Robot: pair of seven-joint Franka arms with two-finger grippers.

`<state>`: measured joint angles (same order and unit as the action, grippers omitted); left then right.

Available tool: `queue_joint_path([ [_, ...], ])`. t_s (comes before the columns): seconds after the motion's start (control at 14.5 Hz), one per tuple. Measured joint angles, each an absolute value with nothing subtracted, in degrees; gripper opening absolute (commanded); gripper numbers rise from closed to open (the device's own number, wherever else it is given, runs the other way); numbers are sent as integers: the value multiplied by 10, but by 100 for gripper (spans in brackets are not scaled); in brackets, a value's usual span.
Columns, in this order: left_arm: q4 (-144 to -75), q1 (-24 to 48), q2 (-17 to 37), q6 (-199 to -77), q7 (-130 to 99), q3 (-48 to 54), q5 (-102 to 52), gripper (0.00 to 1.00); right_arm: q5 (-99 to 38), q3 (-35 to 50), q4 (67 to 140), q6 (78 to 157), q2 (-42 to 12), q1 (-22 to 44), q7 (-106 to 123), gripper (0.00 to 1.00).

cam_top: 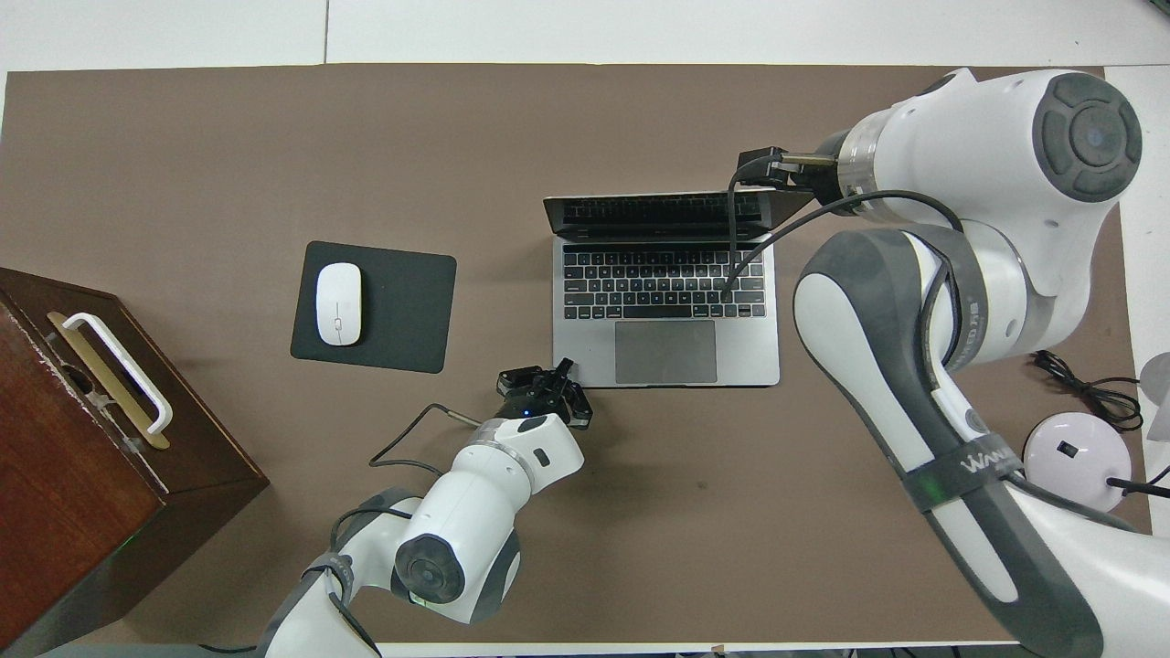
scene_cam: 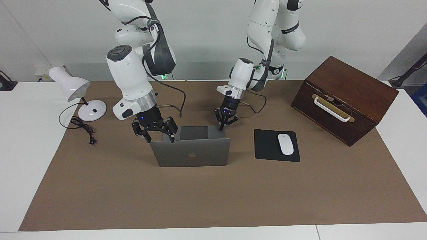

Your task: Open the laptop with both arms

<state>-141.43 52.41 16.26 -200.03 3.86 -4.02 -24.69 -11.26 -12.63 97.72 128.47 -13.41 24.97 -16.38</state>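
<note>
Facing cam: high, across table, looks at robots over laptop (scene_cam: 193, 151). Overhead cam: above robots' end, steeply down on laptop (cam_top: 665, 302). Both share brown mat around it.

Both arms (scene_cam: 128, 71) are shiny white with dark grey patches at the joints. Black cables (cam_top: 827, 215) loop along them. Silver rings sit above the small black claws, and little blue lights glow there.
</note>
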Motion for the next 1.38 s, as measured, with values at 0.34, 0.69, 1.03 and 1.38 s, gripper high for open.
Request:
queue_joint_path([
  [0.34, -1414, 524, 163, -2000, 39, -40, -247, 0, -113, -127, 971, 1237, -132, 249, -164, 100],
  [0.69, -1411, 520, 165, -2001, 39, -42, -247, 0, -100, -128, 962, 1146, -98, 226, -121, 100],
  [1.03, -1390, 503, 174, -2001, 38, -47, -247, 0, -41, -130, 961, 1044, -32, 172, -35, 100],
  [1.38, -1375, 498, 165, -1990, 37, -48, -265, 0, -16, -131, 966, 1014, 9, 95, 68, 100],
])
